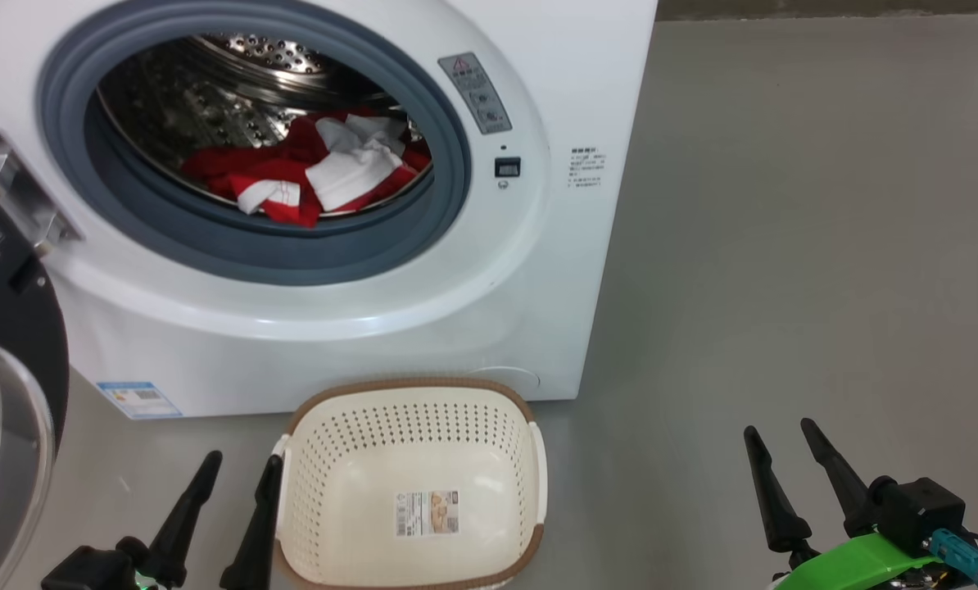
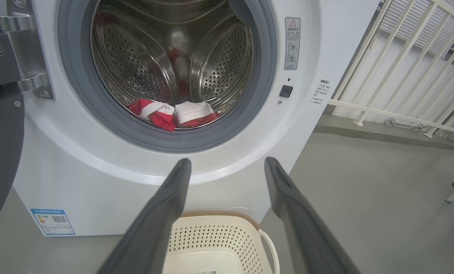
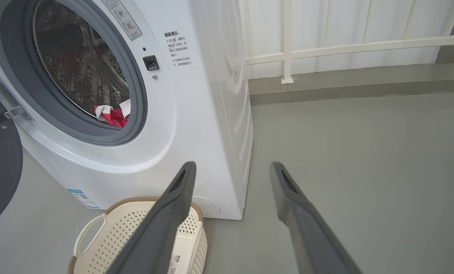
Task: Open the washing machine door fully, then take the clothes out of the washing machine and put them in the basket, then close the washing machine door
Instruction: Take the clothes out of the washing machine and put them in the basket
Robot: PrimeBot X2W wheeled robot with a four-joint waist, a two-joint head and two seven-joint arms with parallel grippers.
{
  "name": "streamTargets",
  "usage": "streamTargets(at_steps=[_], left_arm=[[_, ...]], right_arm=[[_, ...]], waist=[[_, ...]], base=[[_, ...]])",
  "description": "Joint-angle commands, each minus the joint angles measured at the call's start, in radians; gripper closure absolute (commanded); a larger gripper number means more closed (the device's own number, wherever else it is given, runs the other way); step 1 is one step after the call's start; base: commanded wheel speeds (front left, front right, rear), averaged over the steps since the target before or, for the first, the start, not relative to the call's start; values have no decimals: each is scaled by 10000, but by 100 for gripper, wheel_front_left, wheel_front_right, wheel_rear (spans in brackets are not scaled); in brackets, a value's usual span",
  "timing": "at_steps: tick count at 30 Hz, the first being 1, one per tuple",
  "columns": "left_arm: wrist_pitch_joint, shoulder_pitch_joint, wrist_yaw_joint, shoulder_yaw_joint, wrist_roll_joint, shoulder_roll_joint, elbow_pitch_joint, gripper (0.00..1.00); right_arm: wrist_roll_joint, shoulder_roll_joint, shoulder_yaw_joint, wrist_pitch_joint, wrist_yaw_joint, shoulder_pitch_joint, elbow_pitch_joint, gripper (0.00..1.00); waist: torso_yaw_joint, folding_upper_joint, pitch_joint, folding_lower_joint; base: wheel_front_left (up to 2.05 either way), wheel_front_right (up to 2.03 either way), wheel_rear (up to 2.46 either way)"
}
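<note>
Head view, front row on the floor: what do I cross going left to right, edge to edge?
washing machine door, swung open at the left edge → left gripper, open → basket, with no clothes in it → right gripper, open

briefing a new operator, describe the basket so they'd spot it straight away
Find the big white washing machine with its round opening. On the grey floor directly in front of it, below that opening, sits the basket. It is the only cream perforated plastic tub there, with a brown woven-look rim and a sticker on its bottom.
</note>
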State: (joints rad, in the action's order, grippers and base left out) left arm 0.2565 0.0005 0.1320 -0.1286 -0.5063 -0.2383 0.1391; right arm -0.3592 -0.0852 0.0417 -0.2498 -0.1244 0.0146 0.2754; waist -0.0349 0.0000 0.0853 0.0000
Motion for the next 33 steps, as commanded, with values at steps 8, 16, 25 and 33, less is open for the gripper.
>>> streamTargets(at_steps=[8,16,25,33], left_arm=[[53,-498,-13,390,1,-161,-196,0],[53,-524,-13,377,-11,-125,-117,0],[53,-673,-13,192,-42,-179,237,0],[53,-2549,-13,-331,-81,-578,1243,0]], right_arm=[[87,-48,282,-120,-63,-391,-229,0],[88,-55,307,-120,-63,-403,-204,0],[111,-21,358,-120,-63,-478,-236,0],[270,175,384,-120,-63,-961,-396,0]], waist=[[15,0,68,0],[47,0,77,0],[58,0,314,0],[-108,0,1422,0]], base=[[78,-78,0],[8,-8,0],[0,0,0],[0,0,0]])
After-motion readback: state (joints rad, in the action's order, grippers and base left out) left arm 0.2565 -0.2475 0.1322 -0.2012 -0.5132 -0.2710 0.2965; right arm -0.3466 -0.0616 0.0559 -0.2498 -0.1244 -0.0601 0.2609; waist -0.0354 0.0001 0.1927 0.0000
